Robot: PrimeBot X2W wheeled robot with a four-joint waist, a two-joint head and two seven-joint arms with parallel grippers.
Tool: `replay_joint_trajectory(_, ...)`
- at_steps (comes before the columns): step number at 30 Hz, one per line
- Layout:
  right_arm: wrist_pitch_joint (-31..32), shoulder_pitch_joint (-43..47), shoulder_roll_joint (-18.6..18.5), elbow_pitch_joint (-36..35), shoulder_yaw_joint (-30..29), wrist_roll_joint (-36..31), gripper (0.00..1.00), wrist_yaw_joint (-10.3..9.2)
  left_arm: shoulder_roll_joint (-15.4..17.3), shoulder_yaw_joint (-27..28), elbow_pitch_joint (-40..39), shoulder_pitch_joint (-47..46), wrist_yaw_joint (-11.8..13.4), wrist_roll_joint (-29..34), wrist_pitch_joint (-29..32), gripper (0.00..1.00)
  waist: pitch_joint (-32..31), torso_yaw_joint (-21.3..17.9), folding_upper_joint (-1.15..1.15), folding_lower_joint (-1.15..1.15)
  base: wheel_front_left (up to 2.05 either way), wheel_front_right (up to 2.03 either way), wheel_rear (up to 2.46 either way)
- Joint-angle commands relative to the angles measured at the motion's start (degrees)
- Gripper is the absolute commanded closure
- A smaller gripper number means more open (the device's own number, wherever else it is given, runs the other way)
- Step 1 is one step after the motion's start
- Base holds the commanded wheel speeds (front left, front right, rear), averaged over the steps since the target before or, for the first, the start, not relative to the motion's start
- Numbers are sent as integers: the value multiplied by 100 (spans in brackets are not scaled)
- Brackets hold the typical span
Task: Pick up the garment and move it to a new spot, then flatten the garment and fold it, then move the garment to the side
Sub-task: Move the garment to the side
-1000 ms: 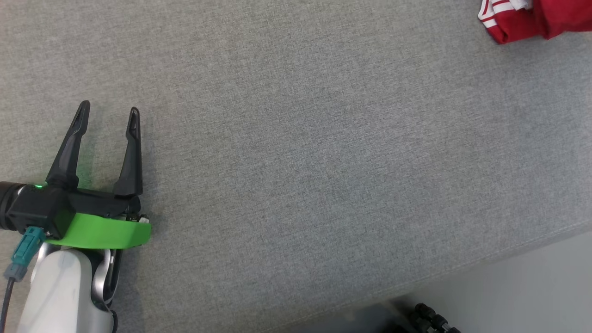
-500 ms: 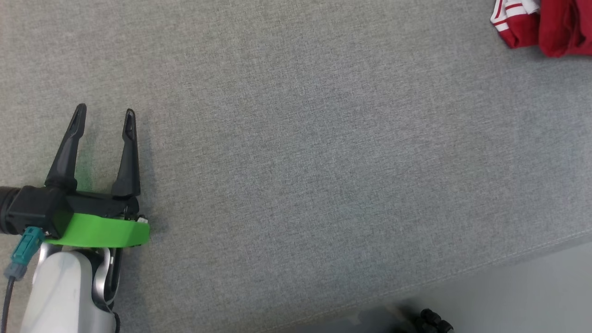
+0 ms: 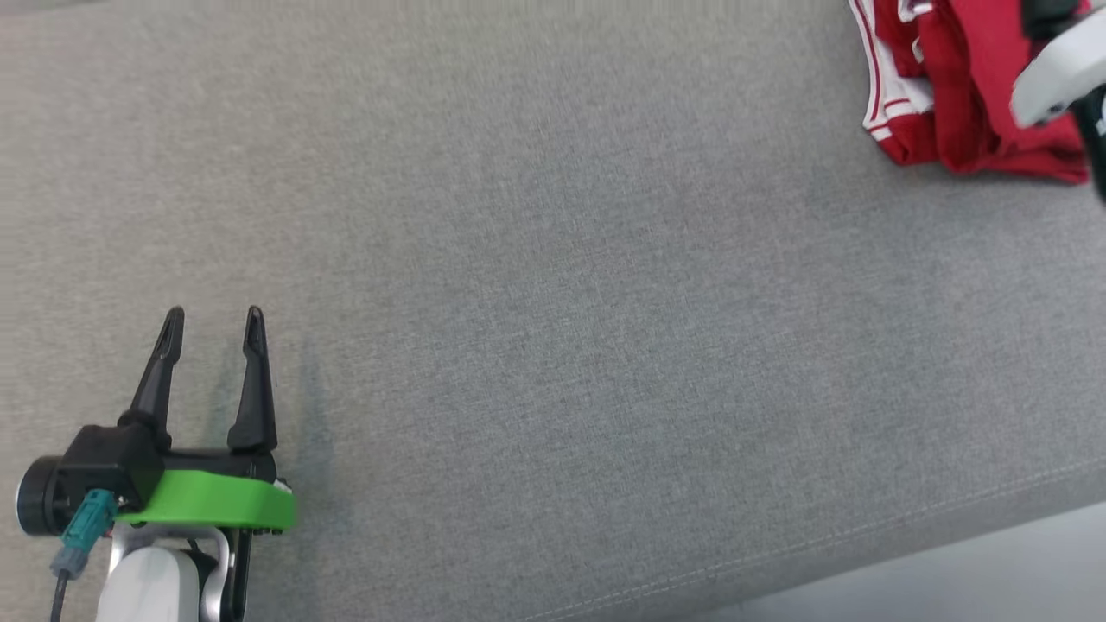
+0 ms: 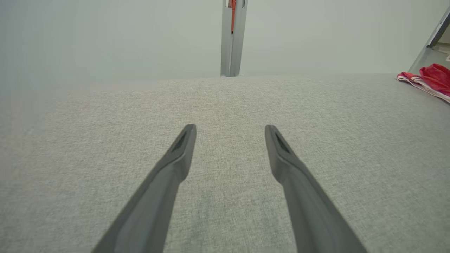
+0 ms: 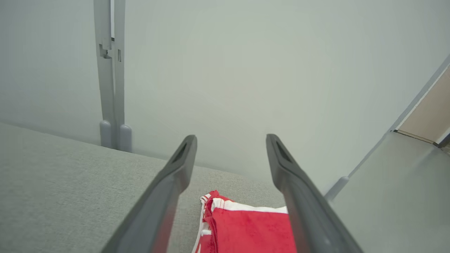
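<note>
Red cloth garment with white stripes point(image 3: 968, 130) lay folded at the far right of the grey fabric worktop point(image 3: 553, 302) in the head view | left wrist view: left gripper point(image 4: 229, 129) jaws spread, empty, well apart from it | right wrist view: right gripper point(image 5: 231, 140) jaws parted above garment, gripping nothing | judged best: lift straight up, avoid snagging folds

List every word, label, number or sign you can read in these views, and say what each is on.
No readable text in any view.
The red garment shows only white stripes, no lettering.
The green band on the left gripper is blank.
The grey fabric surface carries no print.
</note>
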Motion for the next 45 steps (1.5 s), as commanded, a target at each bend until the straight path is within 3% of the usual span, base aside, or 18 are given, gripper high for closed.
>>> replay_joint_trajectory(1, -20, 262, 19, -132, -159, 55, 0, -13, -19, 43, 30, 94, -1, 67, 1, 0, -567, 287, 0, 0, 0, 0, 0)
replay_joint_trajectory(9, -18, 2084, 593, -1292, -1208, -226, 0, -13, -151, 247, 158, 473, -2, 113, 1, 0, -1157, 542, 0, 0, 0, 0, 0)
replay_joint_trajectory(19, -19, 3717, 1202, -2333, -1904, -351, 0, -13, -221, 311, 327, 696, -3, 160, 1, 0, -1581, 554, 0, 0, 0, 0, 0)
replay_joint_trajectory(31, -19, 5121, 1715, -2947, -2116, -591, 0, -13, -247, 128, 548, 569, -3, 145, 1, 0, -1826, 693, 0, 0, 0, 0, 0)
replay_joint_trajectory(45, -20, 6007, 2093, -3274, -2350, -793, 0, -13, -267, 138, 730, 765, -3, 122, 1, 0, -2178, 843, 0, 0, 0, 0, 0)
